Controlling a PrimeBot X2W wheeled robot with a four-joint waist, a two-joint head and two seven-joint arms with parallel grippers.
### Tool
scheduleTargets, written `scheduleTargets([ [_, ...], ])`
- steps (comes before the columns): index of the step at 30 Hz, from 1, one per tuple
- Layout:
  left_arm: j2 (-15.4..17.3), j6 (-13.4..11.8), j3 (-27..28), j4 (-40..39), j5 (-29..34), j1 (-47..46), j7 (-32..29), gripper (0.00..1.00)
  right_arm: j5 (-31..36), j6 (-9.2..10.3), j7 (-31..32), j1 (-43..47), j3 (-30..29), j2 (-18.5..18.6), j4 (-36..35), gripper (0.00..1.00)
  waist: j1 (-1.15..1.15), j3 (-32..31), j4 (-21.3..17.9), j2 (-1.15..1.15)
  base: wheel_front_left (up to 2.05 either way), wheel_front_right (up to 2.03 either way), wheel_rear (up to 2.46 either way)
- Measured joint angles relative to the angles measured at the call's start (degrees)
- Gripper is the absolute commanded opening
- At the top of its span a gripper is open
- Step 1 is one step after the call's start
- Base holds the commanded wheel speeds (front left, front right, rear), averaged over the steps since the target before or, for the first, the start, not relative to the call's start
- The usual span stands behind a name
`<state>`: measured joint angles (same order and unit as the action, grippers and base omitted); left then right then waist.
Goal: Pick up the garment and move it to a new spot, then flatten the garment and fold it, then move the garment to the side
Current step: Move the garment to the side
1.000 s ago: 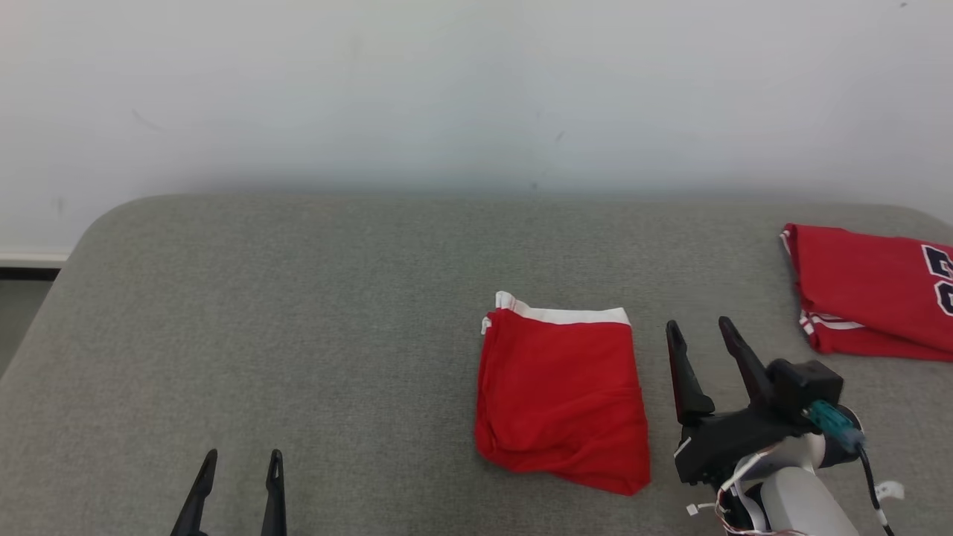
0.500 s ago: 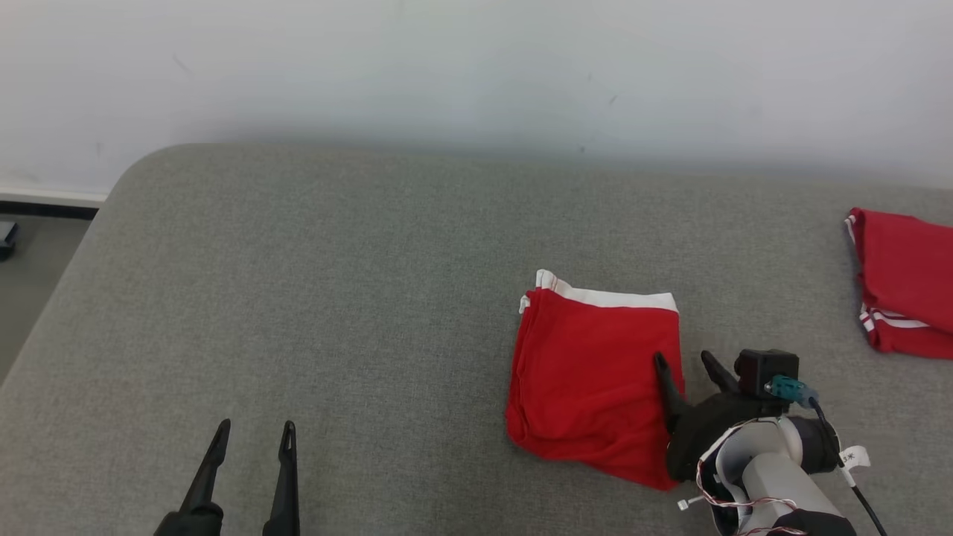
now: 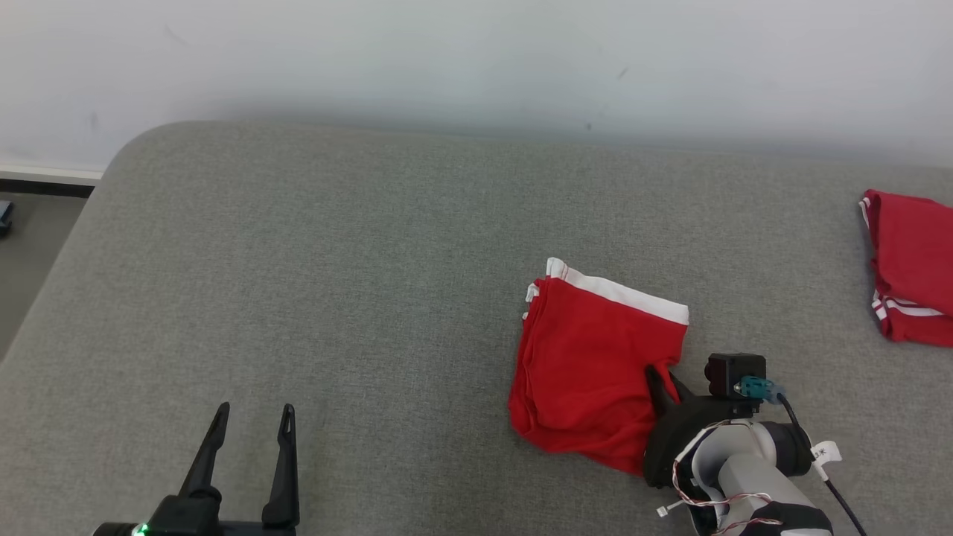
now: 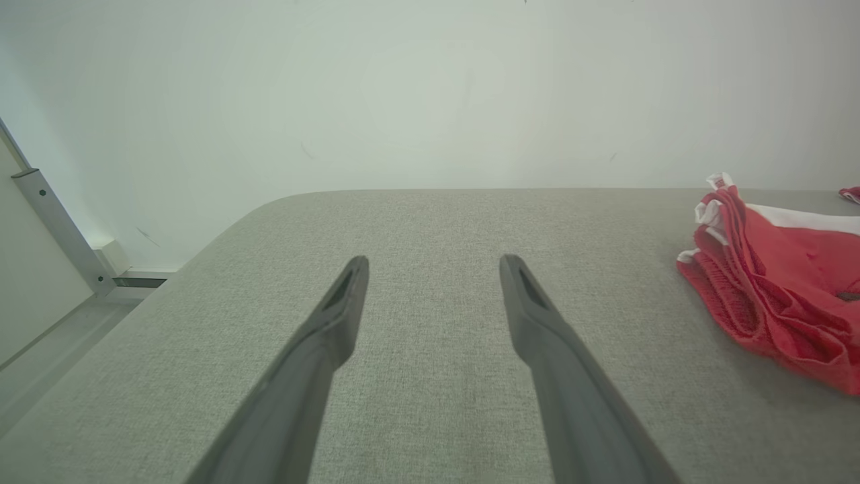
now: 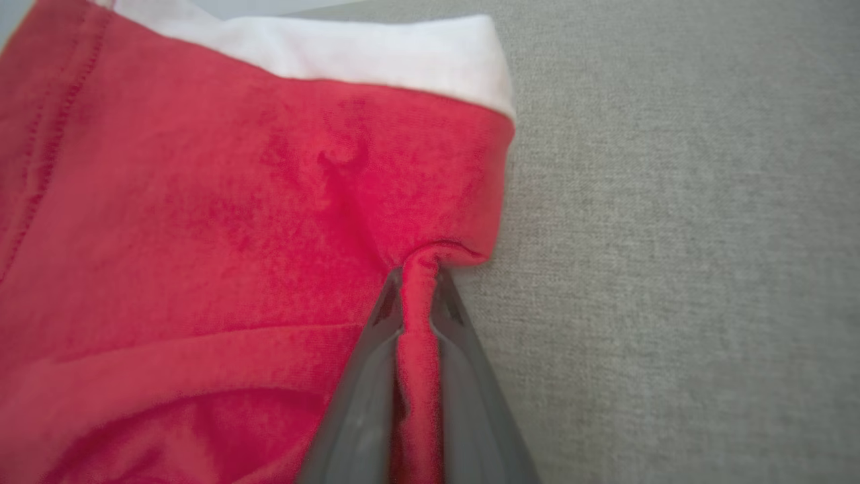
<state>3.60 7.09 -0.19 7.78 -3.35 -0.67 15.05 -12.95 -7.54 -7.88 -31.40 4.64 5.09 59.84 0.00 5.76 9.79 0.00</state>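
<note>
The garment (image 3: 588,365) is a folded red cloth with a white band along its far edge, lying right of centre on the grey padded surface (image 3: 335,260). My right gripper (image 3: 665,378) is shut on the garment's right edge, and the right wrist view shows a pinched ridge of red cloth (image 5: 418,316) between the two fingers of the right gripper (image 5: 416,286). My left gripper (image 3: 252,417) stands open at the lower left, well clear of the garment (image 4: 772,282), with bare grey surface between the fingers of the left gripper (image 4: 433,265).
A second red garment (image 3: 908,272) with white stripes lies at the far right edge of the surface. A pale wall (image 3: 476,59) runs behind. The surface's rounded left corner (image 3: 119,156) drops to the floor (image 3: 22,246).
My right gripper moved left onto the garment's right edge and shut on it, bunching the cloth. The camera shifted, so the whole picture slid. The left gripper stays open.
</note>
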Motion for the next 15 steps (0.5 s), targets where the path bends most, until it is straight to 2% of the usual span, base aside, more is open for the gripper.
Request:
scheduleTargets([
  [7,0.1,0.0,0.3,-0.2,-0.2,-0.9,0.0,1.0,-0.6,-0.01,-0.6,-3.6,5.3,2.6,0.4,0.0,0.0,1.1,-1.2,0.0,0.0,0.0,0.0],
  [15,0.9,0.1,-0.2,-0.5,-0.5,-3.3,0.0,1.0,-1.3,-0.01,3.0,-11.4,13.7,9.9,-1.2,0.0,0.01,4.5,-2.9,0.0,0.0,0.0,0.0],
])
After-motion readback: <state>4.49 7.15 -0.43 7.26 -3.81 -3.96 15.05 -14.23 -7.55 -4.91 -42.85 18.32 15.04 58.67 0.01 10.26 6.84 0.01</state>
